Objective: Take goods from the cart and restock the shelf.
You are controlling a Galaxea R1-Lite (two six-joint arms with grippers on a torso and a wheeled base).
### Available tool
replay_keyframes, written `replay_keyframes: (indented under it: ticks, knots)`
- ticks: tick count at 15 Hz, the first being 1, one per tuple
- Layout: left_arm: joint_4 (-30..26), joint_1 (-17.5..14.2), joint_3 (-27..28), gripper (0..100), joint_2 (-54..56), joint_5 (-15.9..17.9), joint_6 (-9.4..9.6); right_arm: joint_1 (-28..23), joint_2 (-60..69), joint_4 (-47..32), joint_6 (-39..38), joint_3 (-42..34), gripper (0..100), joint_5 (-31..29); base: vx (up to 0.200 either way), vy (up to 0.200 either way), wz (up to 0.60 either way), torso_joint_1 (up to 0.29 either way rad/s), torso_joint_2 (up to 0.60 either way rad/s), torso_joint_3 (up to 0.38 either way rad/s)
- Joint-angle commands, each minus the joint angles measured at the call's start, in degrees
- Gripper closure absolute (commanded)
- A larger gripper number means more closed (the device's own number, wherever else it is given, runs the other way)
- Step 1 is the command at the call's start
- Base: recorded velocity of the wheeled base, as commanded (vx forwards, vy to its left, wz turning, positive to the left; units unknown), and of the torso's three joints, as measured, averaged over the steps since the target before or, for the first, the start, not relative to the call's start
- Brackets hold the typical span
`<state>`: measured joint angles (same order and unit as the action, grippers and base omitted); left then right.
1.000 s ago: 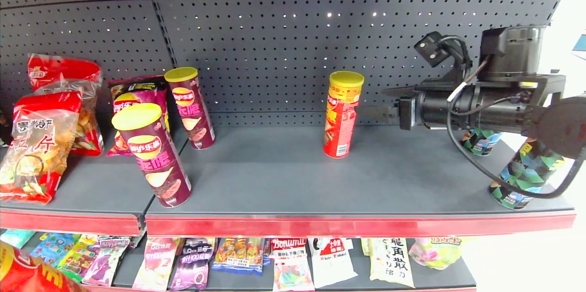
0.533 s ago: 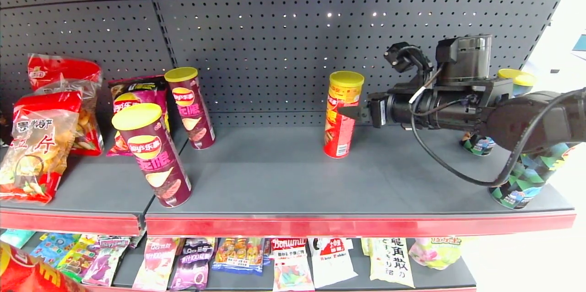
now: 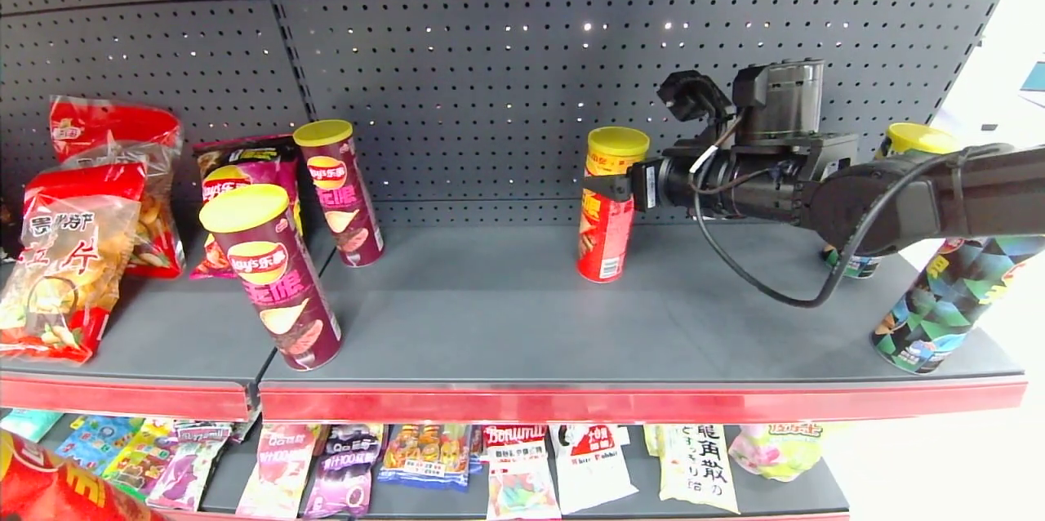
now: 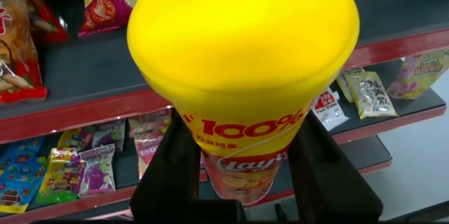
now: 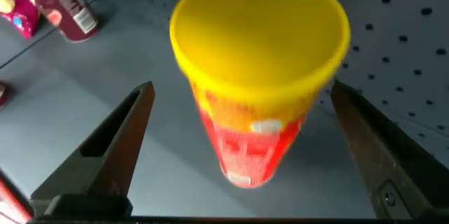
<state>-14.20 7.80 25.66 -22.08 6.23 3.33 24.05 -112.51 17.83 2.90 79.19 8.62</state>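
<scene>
Right pincer (image 5: 240,94) advanced, now straddling red can (image 3: 606,235) (jaws apart).

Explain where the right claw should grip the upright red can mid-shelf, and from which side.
Grip the red can on its upper body, just under the yellow lid, coming in level from the robot's right. It stands upright, a slim round tube with bare shelf around it, so closing across its width should hold. The open right claw sits astride it at that height.
</scene>
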Motion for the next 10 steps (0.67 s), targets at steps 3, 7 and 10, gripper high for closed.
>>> replay_keyframes:
  ticks: [3, 7, 10]
  knots:
    - [0.1, 0.0, -0.1, 100, -0.1, 0.0, 0.01, 0.0, -2.7, 0.0, -0.1, 3.6, 0, -1.3, 0.0, 0.0, 0.0, 0.0, 0.0, 0.0]
    - [0.1, 0.0, -0.1, 100, 0.0, 0.0, -0.08, 1.2, -4.8, 0.0, -0.4, 6.0, 0, -3.0, 0.0, 0.0, 0.0, 0.0, 0.0, 0.0]
    - [0.1, 0.0, -0.1, 100, 0.0, 0.0, -0.16, 1.3, -5.2, 0.0, -0.7, 5.9, 0, -3.5, 0.0, 0.0, 0.0, 0.0, 0.0, 0.0]
